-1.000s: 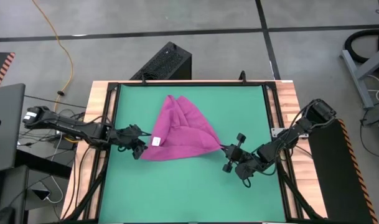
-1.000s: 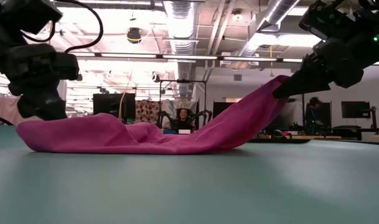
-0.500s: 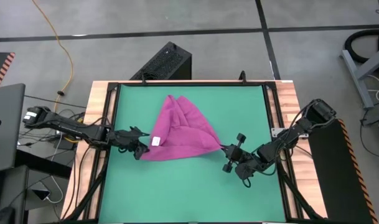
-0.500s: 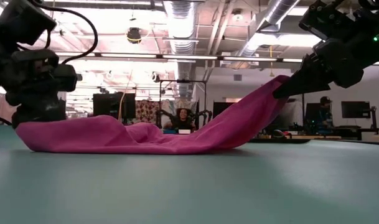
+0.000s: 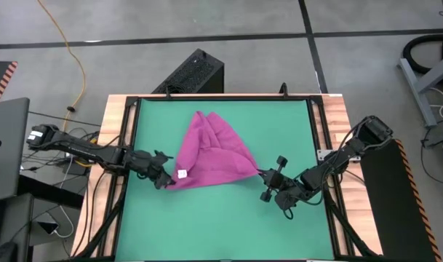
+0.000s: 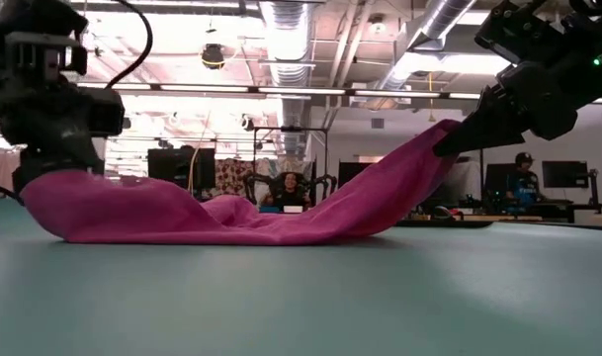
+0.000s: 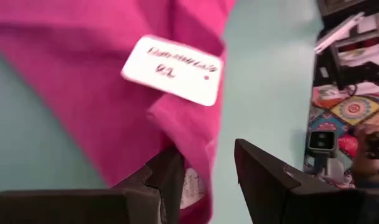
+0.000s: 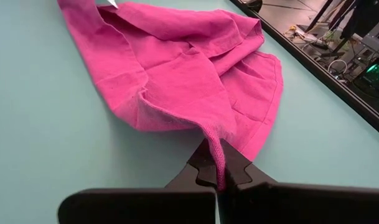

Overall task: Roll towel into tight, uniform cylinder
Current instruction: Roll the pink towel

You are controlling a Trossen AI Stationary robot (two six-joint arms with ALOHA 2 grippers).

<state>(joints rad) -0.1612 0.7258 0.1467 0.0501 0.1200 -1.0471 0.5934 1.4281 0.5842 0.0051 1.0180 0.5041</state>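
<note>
Item: towel [image 5: 210, 151], magenta-pink soft woven cloth, crumpled into a rough triangular heap with loose folds and ridges; not rolled. It lies on the middle of the green mat [image 5: 221, 225], its broad end toward the front, its point toward the back, a lower corner toward each arm. A small white printed tag [image 7: 172, 69] sits at the corner nearest the left arm.

Left gripper [image 5: 163, 177]: at the towel's tagged corner, low on the mat. Fingers [image 7: 262, 168] spread apart, with a fold of the cloth's edge lying between them; the wrist view shows a gap beside the cloth, so no firm clamp is evident.

Right gripper [image 8: 218, 176]: at the opposite corner, fingers pressed together, pinching a thin twisted tip of cloth. In the low view this corner rises off the mat in a taut slope.

Surround: smooth matte mat, framed by a black rail [image 5: 312, 138] and wooden table edge [image 5: 339, 124]. Bare mat stretches wide in front of the towel, with only a narrow strip behind its point.
</note>
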